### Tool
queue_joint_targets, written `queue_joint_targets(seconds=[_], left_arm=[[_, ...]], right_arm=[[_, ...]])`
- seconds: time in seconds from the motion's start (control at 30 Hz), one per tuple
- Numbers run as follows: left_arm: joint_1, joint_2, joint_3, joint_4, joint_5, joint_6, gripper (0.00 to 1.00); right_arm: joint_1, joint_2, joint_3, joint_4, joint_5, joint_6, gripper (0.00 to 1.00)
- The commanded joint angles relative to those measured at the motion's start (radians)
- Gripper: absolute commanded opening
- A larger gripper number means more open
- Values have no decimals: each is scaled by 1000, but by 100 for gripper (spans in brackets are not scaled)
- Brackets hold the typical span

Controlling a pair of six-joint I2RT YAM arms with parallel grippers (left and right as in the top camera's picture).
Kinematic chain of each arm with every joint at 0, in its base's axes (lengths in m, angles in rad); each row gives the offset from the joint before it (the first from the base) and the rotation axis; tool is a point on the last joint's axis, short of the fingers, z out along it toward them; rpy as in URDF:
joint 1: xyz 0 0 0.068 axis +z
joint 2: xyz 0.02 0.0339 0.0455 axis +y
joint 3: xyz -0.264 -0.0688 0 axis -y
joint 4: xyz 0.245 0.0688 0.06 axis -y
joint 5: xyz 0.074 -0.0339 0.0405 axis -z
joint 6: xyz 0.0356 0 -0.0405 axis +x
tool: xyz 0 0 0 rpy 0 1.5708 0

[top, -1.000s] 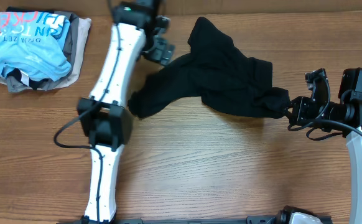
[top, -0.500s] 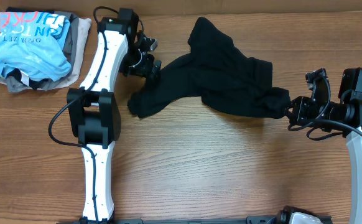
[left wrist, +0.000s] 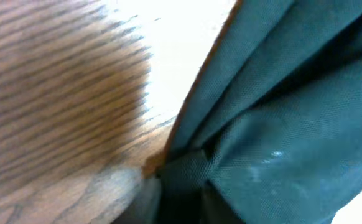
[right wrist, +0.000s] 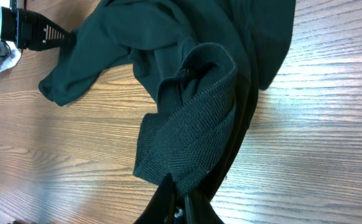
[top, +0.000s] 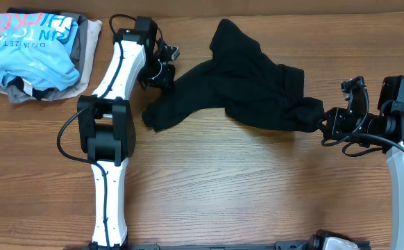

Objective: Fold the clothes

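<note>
The clothes [top: 250, 90], a black shirt, lie crumpled across the back middle of the table. My left gripper [top: 171, 75] sits at the shirt's upper left edge. In the left wrist view dark fabric [left wrist: 280, 124] gathers into a narrow bunch between its jaws [left wrist: 181, 190], which are closing on it. My right gripper [top: 325, 125] holds the shirt's right end. The right wrist view shows its jaws [right wrist: 180, 200] shut on the ribbed hem [right wrist: 187, 137].
A pile with a light blue lettered shirt [top: 28, 52] over beige and grey garments [top: 85, 40] lies at the back left corner. The left arm's white links [top: 108, 173] run from the front edge up to the shirt. The right arm [top: 400, 125] stands at the right edge.
The left arm came down and its gripper settled on the shirt's left edge, closing from open onto the fabric. The right arm and its grip have not moved.
</note>
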Motion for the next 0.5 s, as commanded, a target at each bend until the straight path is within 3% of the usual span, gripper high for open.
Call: queue_joint_targets(seconds=[0.0, 0.07, 0.23, 0.47], left_arm=[[-13, 1, -3, 11, 15, -7, 11], [-13, 1, 18, 10, 10, -23, 4], [-11, 1, 135, -34, 0, -57, 4], [-11, 0, 431, -189, -23, -58, 5]], right_arm=[[6, -2, -3, 9, 0, -6, 4], [6, -2, -3, 11, 0, -6, 4], [6, -2, -3, 15, 0, -6, 4], [6, -2, -3, 30, 10, 18, 4]])
